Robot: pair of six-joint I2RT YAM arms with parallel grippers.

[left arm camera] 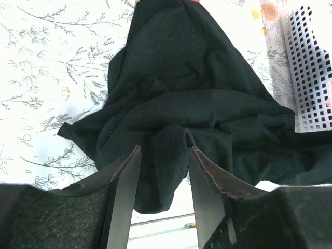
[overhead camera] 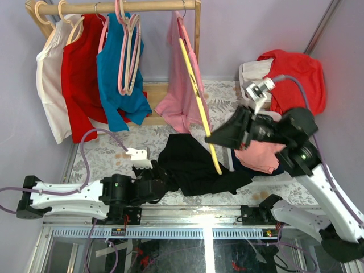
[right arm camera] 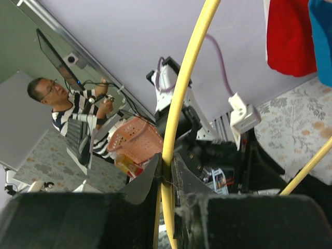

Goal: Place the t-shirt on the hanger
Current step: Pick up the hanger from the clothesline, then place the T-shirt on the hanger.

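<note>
Your left pincer (left arm camera: 165,148) is partly open. Its fingers are empty, above the black shirt (left arm camera: 181,78). The shirt lies bunched on the table (overhead camera: 108,151), between your two arms. Your right pincer (right arm camera: 167,166) is pinched tight on the yellow hanger (right arm camera: 179,104), holding it tilted in the air above the shirt.

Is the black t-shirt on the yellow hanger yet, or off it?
Off. The t-shirt lies crumpled on the table, while the right gripper holds the hanger tilted above it, bare along what shows.
</note>
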